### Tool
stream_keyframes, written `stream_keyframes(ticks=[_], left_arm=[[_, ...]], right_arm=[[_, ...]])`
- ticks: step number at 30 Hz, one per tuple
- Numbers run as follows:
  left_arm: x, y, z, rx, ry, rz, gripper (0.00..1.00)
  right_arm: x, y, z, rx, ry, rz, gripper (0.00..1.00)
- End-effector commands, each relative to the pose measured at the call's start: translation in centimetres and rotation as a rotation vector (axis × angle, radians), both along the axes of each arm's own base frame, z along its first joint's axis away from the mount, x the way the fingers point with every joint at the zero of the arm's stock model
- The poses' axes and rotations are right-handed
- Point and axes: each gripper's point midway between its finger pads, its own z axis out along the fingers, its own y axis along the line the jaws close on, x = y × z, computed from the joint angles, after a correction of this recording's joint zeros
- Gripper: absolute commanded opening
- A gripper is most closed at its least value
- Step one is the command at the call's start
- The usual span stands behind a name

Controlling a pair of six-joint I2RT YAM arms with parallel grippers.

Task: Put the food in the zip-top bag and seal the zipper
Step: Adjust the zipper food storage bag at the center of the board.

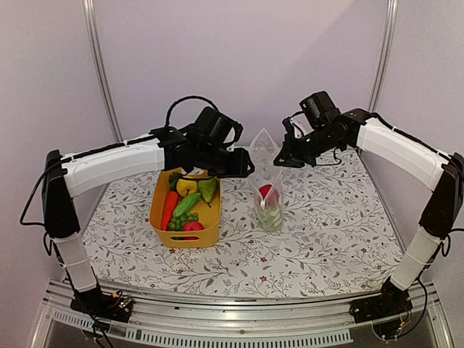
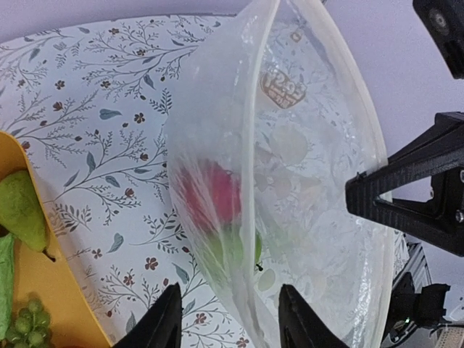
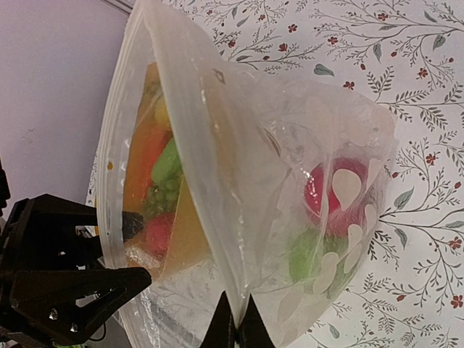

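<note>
Upright on the flower-printed desk (image 1: 326,232), just right of the yellow tub (image 1: 181,240): the zip-top bag (image 1: 267,177), clear and dotted white, mouth up and gaping wide. Pinched at the right-hand mouth edge by the right tool (image 3: 235,319), with fingers pressed tight together on the film. Straddled at the opposite mouth edge by the left tool (image 2: 230,291), with fingers spread to either side of the zipper (image 2: 254,167) strip and a clear gap left around it, so not clamped. Unsealed along the zipper. Resting low inside the bag: a red piece (image 2: 214,196) on top of a green piece (image 2: 230,250), both blurred by the plastic. Lying in the tub, outside the bag: an orange carrot (image 1: 169,209), a green cucumber (image 1: 186,204), a yellow lemon-like piece (image 1: 186,187), a green pear-shaped piece (image 1: 208,190), a bunch of green grapes (image 1: 177,223) and a second red piece (image 1: 193,227) near the front wall. Reached from both sides by the white-sleeved arms (image 1: 116,165), with the two tools facing each other across the bag's mouth, near but apart. Backed by plain pale walls (image 1: 239,58).
</note>
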Motion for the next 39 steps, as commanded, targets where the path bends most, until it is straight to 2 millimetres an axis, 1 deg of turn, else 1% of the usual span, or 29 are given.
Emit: stream_keyframes(ticks=[1, 3, 4, 5, 6, 7, 11, 13, 16, 19, 20, 22, 24, 26, 28, 30, 32, 34, 35, 37, 38, 39], left_arm=[[0.7, -0.8, 0.4, -0.018, 0.004, 0.013, 0.37], [1.0, -1.1, 0.3, -0.018, 0.006, 0.014, 0.26], [1.2, -1.3, 0.5, -0.022, -0.001, 0.014, 0.19], [1.3, -1.5, 0.8, -0.028, -0.009, 0.012, 0.12], [1.6, -1.7, 1.2, -0.035, -0.018, 0.012, 0.05], [1.8, -1.9, 1.9, -0.048, -0.034, 0.012, 0.0], [2.3, -2.4, 5.5, -0.111, -0.135, 0.022, 0.0], [2.6, -1.7, 7.3, -0.118, -0.189, 0.054, 0.0], [2.4, -1.0, 9.1, -0.125, -0.233, 0.072, 0.0], [2.2, -1.0, 8.9, -0.127, -0.235, 0.056, 0.0], [2.0, -1.3, 8.6, -0.129, -0.227, 0.038, 0.0], [1.7, -2.3, 8.2, -0.141, -0.208, -0.004, 0.0], [1.4, -4.0, 9.0, -0.177, -0.222, -0.059, 0.0], [1.3, -5.7, 10.2, -0.203, -0.251, -0.102, 0.0], [1.6, -6.9, 11.0, -0.215, -0.264, -0.118, 0.0], [1.9, -7.6, 11.3, -0.216, -0.265, -0.126, 0.0], [2.0, -8.2, 10.5, -0.206, -0.253, -0.145, 0.0], [1.9, -8.1, 9.5, -0.183, -0.232, -0.149, 0.16], [1.9, -7.7, 8.8, -0.164, -0.217, -0.142, 0.24], [1.5, -6.8, 7.8, -0.132, -0.194, -0.129, 0.45], [1.2, -6.3, 7.6, -0.126, -0.19, -0.129, 0.52], [0.8, -5.7, 7.4, -0.116, -0.185, -0.129, 0.56]], right_arm=[[-0.6, 0.1, 0.4, 0.01, -0.012, 0.013, 0.0], [-0.7, -0.3, 0.2, -0.02, -0.016, 0.005, 0.0], [-0.5, -0.5, 0.6, -0.041, -0.031, -0.003, 0.0], [-0.6, -0.8, 0.4, -0.081, -0.039, -0.006, 0.0], [-0.5, -1.1, 0.6, -0.112, -0.049, -0.013, 0.0], [-0.1, -1.2, 1.1, -0.137, -0.067, -0.019, 0.0], [0.5, -2.4, 2.5, -0.217, -0.113, -0.057, 0.0], [0.7, -2.7, 3.4, -0.217, -0.136, -0.074, 0.0], [0.4, -2.9, 4.1, -0.209, -0.146, -0.081, 0.0], [0.3, -3.5, 3.3, -0.243, -0.133, -0.087, 0.0], [0.2, -3.6, 3.1, -0.253, -0.127, -0.085, 0.0], [0.6, -4.4, 3.3, -0.285, -0.148, -0.116, 0.0], [1.2, -5.7, 3.9, -0.299, -0.161, -0.152, 0.0], [2.1, -7.9, 4.6, -0.313, -0.162, -0.208, 0.0], [2.9, -9.8, 5.8, -0.309, -0.182, -0.25, 0.0], [3.1, -10.7, 7.0, -0.313, -0.216, -0.265, 0.0], [3.1, -10.7, 7.4, -0.314, -0.231, -0.248, 0.0], [3.1, -10.1, 6.5, -0.307, -0.216, -0.22, 0.0], [3.2, -9.7, 5.8, -0.301, -0.203, -0.204, 0.0], [3.1, -8.9, 4.6, -0.288, -0.188, -0.182, 0.0], [3.1, -8.6, 4.1, -0.286, -0.183, -0.175, 0.0], [3.0, -8.3, 3.7, -0.283, -0.181, -0.166, 0.0]])
